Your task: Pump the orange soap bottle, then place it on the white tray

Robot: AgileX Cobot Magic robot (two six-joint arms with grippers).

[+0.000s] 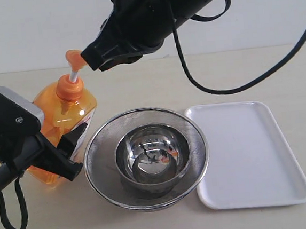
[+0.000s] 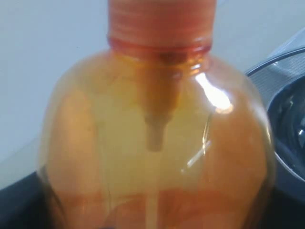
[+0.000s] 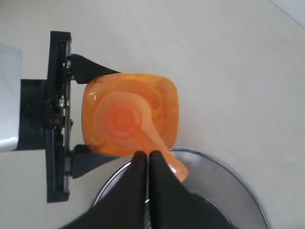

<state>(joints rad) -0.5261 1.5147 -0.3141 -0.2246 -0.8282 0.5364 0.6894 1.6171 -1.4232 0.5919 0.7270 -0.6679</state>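
Clamped on the orange soap bottle (image 1: 61,109) with the left gripper (image 1: 77,150): one black finger (image 3: 93,70) flat against each side of the body, low down, below the shoulder. Standing about upright between those fingers, leaning a little. Impossible to tell whether resting on the beige table (image 1: 278,71) or lifted just clear of it.

Directly above that grip, the right gripper (image 1: 90,58), jaws pressed together with nothing between them. Tip right at the orange pump head (image 1: 73,58); from the right wrist camera, lying alongside and partly over the spout. Touching or just short of it: cannot tell. White stem (image 1: 73,76) showing between pump head and collar, so pump up, not pressed.

Just beside the left gripper's inner finger, on the side away from its arm, a round steel mesh strainer (image 1: 94,151) with a steel bowl (image 1: 154,154) sitting in it; contact between bottle and strainer rim unclear. Beyond the strainer, well apart from both grippers, the white tray (image 1: 247,154), flat on the table, its edge touching or just beside the strainer rim. Bottle not on the tray.
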